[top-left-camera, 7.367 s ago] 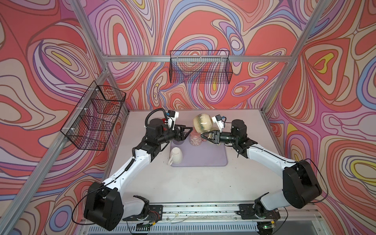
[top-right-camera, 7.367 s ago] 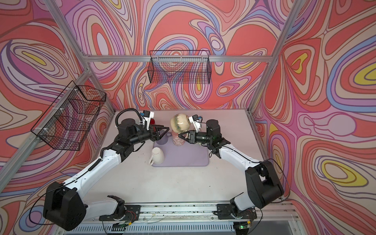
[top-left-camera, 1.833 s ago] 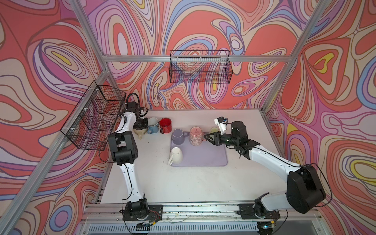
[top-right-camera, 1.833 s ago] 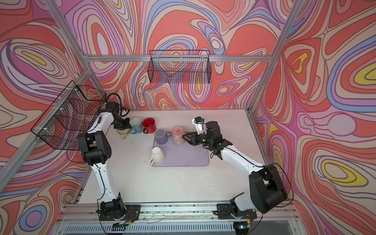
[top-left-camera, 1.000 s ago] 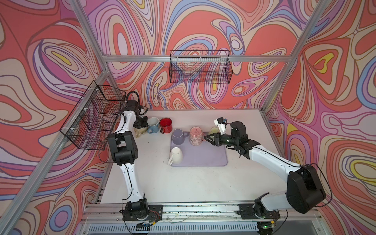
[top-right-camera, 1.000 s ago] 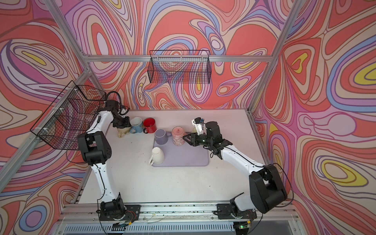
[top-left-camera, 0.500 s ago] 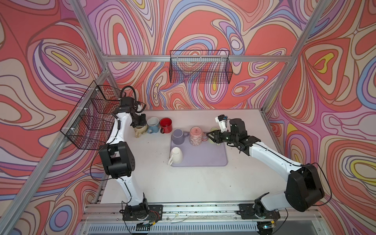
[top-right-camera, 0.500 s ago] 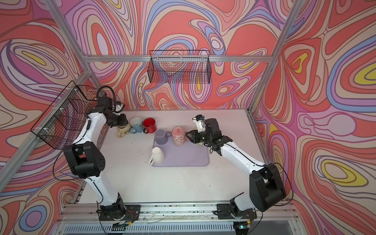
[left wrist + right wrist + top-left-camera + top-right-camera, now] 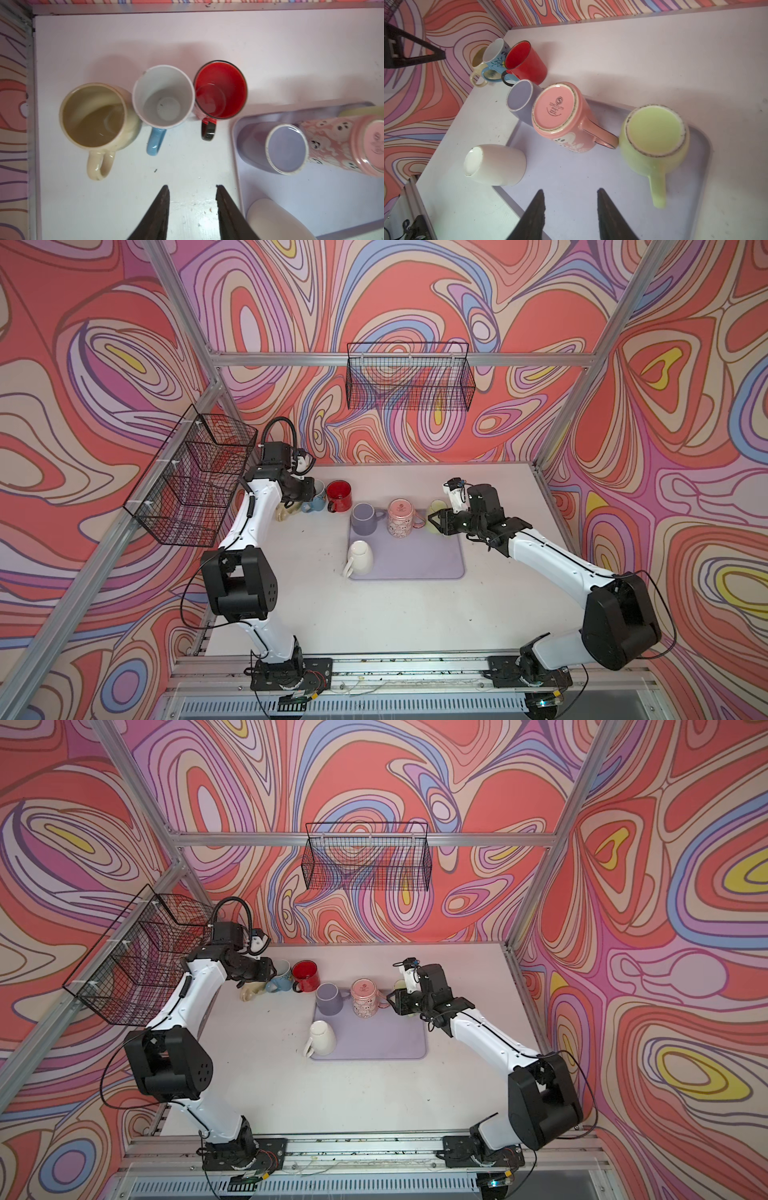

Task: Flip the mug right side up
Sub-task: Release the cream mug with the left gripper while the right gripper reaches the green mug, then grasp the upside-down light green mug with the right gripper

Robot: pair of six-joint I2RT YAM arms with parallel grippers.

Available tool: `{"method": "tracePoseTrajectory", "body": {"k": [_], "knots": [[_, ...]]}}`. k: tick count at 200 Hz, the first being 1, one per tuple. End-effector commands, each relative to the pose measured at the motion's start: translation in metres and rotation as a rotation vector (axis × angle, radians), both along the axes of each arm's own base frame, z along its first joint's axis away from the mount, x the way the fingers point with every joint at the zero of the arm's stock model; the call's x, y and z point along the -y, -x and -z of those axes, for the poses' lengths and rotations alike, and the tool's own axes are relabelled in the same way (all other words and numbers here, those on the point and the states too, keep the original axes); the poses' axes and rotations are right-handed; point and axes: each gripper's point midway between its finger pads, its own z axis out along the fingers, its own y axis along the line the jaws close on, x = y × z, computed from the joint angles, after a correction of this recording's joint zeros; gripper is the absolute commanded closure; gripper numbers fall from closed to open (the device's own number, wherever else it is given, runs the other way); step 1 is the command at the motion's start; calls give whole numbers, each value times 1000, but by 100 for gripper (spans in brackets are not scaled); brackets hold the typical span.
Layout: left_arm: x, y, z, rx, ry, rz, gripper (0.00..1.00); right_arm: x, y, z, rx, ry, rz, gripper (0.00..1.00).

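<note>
Releasing done: left gripper (image 9: 191, 187) jaws apart, empty, now lifted off beige mug (image 9: 93, 116) | mug set mouth-up at back-left of table (image 9: 207, 37), just beside blue mug (image 9: 164, 95), red mug (image 9: 220, 91) | right gripper (image 9: 569, 190) spread, empty, over mat (image 9: 581, 176) | this flip looks finished; green mug (image 9: 654, 133), base-up, likely next.

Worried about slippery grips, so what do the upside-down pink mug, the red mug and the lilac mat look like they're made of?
Pink mug: glazed ceramic, given the rough unglazed ring around its stamped base. Red mug: glossy, with a thin dark rim; possibly enamelled metal, possibly ceramic. Lilac mat: matte with a raised rounded edge, likely silicone or soft plastic.
</note>
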Motion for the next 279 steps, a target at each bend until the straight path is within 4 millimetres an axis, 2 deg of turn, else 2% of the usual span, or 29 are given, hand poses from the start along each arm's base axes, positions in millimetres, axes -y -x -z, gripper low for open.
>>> {"method": "tracePoseTrajectory", "body": {"k": [1, 31, 44, 73, 90, 129, 144, 165, 168, 172, 240, 279], "knots": [[29, 15, -50, 177, 44, 96, 59, 18, -10, 20, -22, 129, 46, 57], [56, 43, -76, 304, 127, 169, 58, 29, -18, 43, -72, 242, 70, 56], [68, 55, -79, 344, 160, 207, 57, 33, -21, 52, -93, 285, 71, 56], [92, 76, -77, 397, 151, 286, 56, 41, -27, 62, -99, 364, 78, 56], [105, 85, -70, 391, 165, 332, 56, 47, -29, 67, -107, 409, 89, 56], [126, 91, -65, 388, 262, 378, 56, 52, -31, 93, -152, 458, 90, 56], [133, 88, -56, 370, 303, 384, 56, 51, -34, 102, -151, 451, 92, 57], [146, 89, -46, 312, 321, 424, 56, 45, -38, 103, -133, 417, 91, 58], [147, 89, -46, 310, 325, 426, 56, 46, -37, 114, -155, 425, 88, 59], [149, 90, -46, 310, 330, 431, 56, 45, -37, 117, -161, 427, 86, 59], [152, 89, -43, 315, 333, 432, 56, 46, -39, 150, -212, 462, 77, 65], [151, 89, -42, 315, 328, 432, 56, 45, -42, 151, -212, 461, 84, 73]]}}
